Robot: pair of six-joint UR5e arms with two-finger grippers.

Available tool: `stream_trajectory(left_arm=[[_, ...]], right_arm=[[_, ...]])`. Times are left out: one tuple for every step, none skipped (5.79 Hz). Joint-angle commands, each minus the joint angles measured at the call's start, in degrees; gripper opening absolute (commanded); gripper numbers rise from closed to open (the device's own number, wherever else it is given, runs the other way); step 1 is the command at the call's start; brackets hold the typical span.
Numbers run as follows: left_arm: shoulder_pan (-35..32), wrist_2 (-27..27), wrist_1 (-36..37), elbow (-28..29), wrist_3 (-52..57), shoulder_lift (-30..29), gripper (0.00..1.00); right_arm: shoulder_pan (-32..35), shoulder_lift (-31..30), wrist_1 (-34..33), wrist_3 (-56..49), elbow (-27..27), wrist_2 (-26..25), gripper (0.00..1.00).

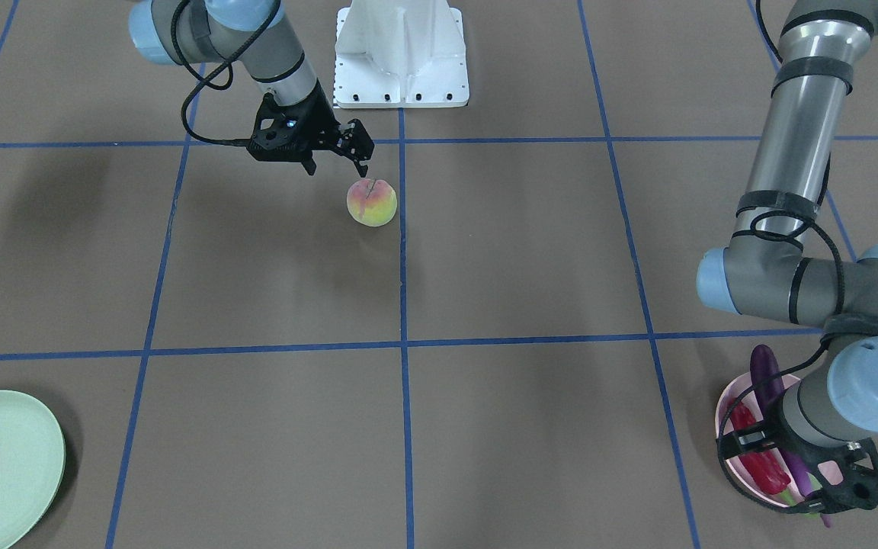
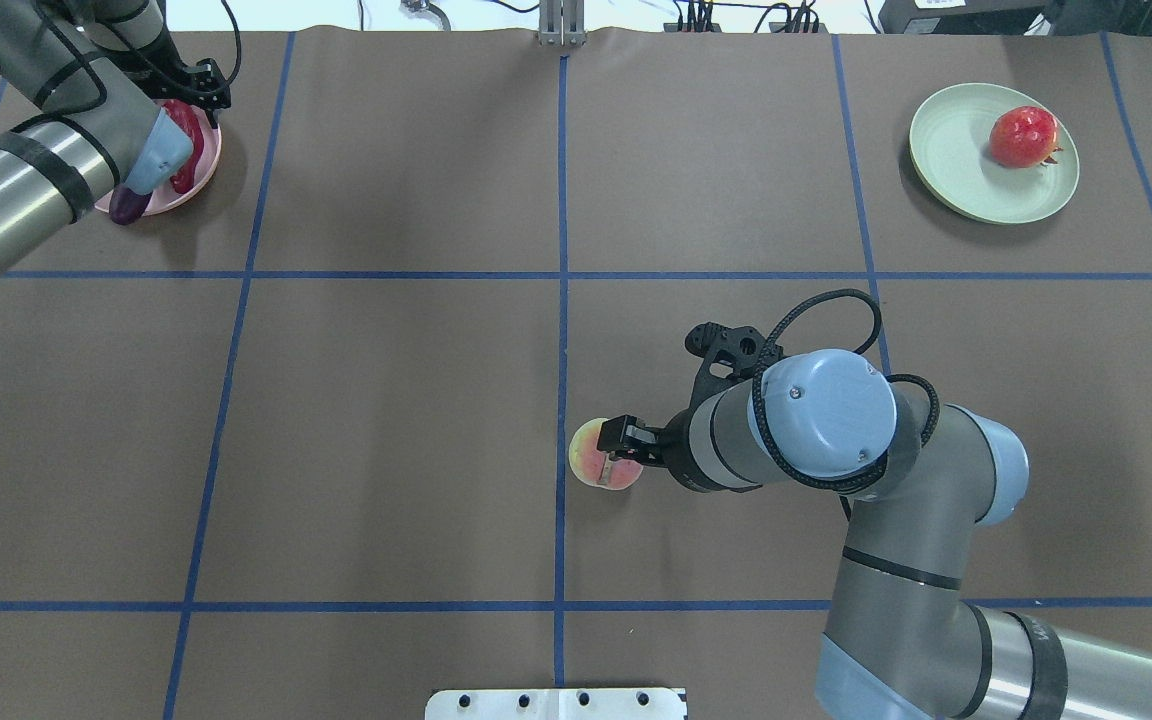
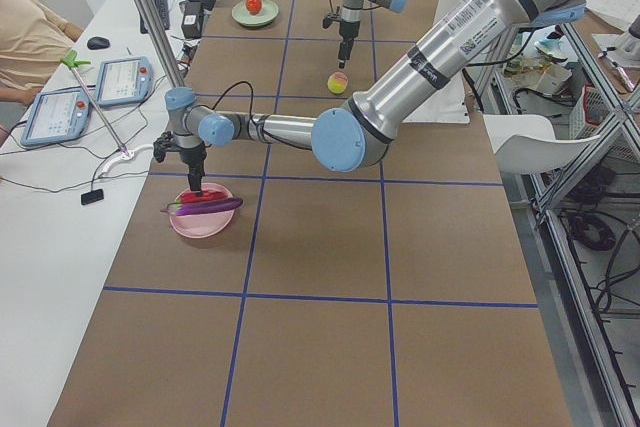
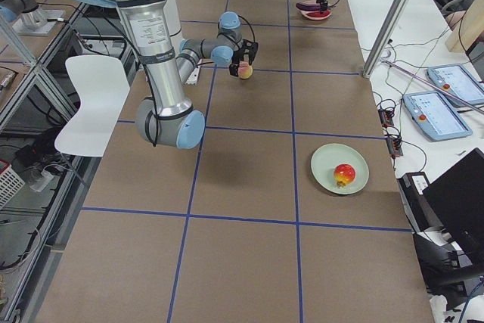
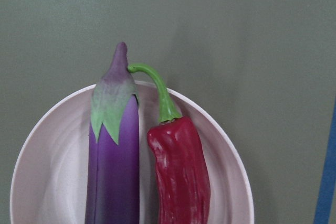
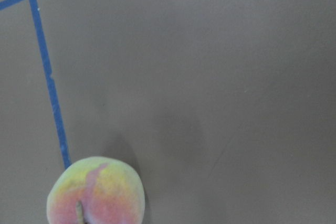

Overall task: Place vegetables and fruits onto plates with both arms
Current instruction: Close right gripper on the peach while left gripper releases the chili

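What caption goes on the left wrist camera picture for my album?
Purple eggplant and wrinkly red chili pepper lying side by side on the pale pink plate.

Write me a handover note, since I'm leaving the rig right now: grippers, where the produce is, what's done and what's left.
Right gripper: open, just above the peach, not gripping it.
Left gripper: open, over the pink plate.
Eggplant and chili pepper: side by side on the pink plate.
Red fruit: on the green plate.
Done: both vegetables and one fruit plated.
Left: the peach sits on the table beside the centre tape line; it probably goes on the green plate.
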Motion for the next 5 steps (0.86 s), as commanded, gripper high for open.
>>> stream_trajectory(left_arm=[[0.80, -0.17, 0.88, -3.80, -2.01, 0.41, 1.00], [0.89, -0.61, 3.50, -11.05, -4.45, 3.37, 1.00], [0.89, -4.62, 7.27, -17.91, -4.74, 5.92, 1.00], [0.89, -5.88, 7.57, -24.42, -5.70, 10.21, 1.00], [0.89, -5.89, 9.40, -28.66, -6.75, 11.91, 1.00]], right_arm=[[-0.59, 2.62, 0.25, 0.49, -3.02, -1.10, 1.00], [-0.59, 3.68, 0.52, 0.93, -4.34, -1.10, 1.00], [-0.59, 3.77, 0.60, 1.02, -4.53, -1.19, 1.00], [-0.59, 4.21, 0.61, 1.46, -5.40, -1.45, 1.00], [-0.59, 5.52, 0.69, 1.37, -7.32, -2.58, 1.00]])
